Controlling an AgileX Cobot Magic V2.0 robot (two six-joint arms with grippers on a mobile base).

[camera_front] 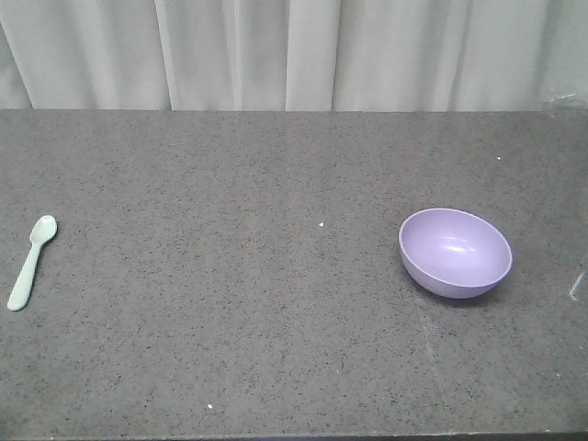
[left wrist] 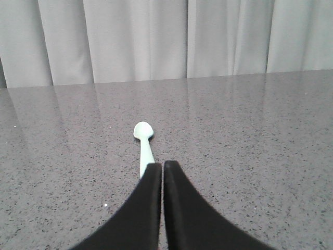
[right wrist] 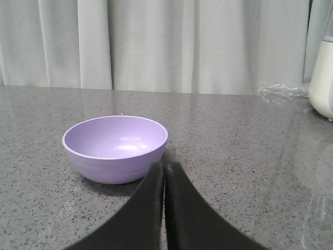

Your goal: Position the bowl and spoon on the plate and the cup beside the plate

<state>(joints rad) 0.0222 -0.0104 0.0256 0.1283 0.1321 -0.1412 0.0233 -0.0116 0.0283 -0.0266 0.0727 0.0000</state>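
I log the spoon (camera_front: 31, 261), pale mint, lying flat by the left edge of the counter (camera_front: 276, 303), scoop toward the back, handle toward the front. The bowl (camera_front: 456, 252), lavender, upright and empty, sits near the right edge, well apart from the spoon.

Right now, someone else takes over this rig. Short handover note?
Left gripper: shut, empty, pointing at the spoon, which lies flat at the left of the table.
Right gripper: shut, empty, raised well back from the bowl, which sits empty at the table's right.
The plate and cup show in no view.
Done: nothing placed yet.
Left: bowl and spoon onto the plate, cup beside it.
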